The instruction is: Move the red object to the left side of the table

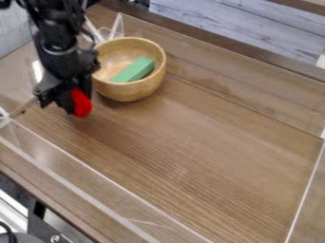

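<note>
The red object (80,102) is a small bright red rounded toy held between the black fingers of my gripper (74,99), which is shut on it. It hangs just above or at the brown wood-grain table (203,152), near the left side, in front and to the left of the wooden bowl. The gripper points steeply downward. Whether the toy touches the tabletop I cannot tell. Its stem is hidden by the fingers.
A wooden bowl (148,87) holding a green block (133,69) stands right of the gripper, close to it. Low clear acrylic walls (76,176) run along the table's edges, with the left wall just beside the gripper.
</note>
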`<control>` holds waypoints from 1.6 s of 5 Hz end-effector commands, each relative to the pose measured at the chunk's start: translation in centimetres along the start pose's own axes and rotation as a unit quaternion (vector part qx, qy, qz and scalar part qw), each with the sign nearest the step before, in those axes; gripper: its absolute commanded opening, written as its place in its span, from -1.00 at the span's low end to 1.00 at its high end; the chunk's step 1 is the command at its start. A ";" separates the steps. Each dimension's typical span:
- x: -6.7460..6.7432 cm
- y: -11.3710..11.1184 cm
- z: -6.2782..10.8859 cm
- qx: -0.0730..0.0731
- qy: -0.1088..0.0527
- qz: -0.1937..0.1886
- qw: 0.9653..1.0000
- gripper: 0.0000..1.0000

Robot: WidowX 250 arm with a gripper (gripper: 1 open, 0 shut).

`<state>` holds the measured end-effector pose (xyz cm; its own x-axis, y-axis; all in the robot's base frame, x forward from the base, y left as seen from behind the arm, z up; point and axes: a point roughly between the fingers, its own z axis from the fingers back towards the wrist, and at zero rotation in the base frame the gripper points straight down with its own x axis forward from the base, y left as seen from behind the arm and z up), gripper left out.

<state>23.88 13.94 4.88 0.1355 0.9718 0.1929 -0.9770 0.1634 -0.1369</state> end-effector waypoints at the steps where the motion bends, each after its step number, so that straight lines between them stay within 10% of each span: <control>1: 1.6 -0.5 -0.3 -0.003 -0.013 0.007 1.000 -1.00; 2: 2.5 -0.7 -0.7 0.010 -0.014 0.014 1.000 1.00; 3: 2.8 0.2 -0.7 0.014 -0.009 -0.015 1.000 1.00; 4: 3.2 0.9 -0.7 0.018 -0.001 -0.041 0.999 -1.00; 5: 3.7 1.5 -0.7 0.022 0.011 -0.063 0.998 -1.00; 6: 4.2 2.0 -0.8 0.034 0.016 -0.056 0.998 1.00; 7: 4.6 2.4 -0.9 0.044 0.023 -0.046 0.998 -1.00; 8: 3.5 1.9 -1.8 0.053 0.031 -0.041 0.997 -1.00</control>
<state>22.24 17.66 2.88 0.2189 0.9689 0.1155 -0.9753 0.2208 -0.0043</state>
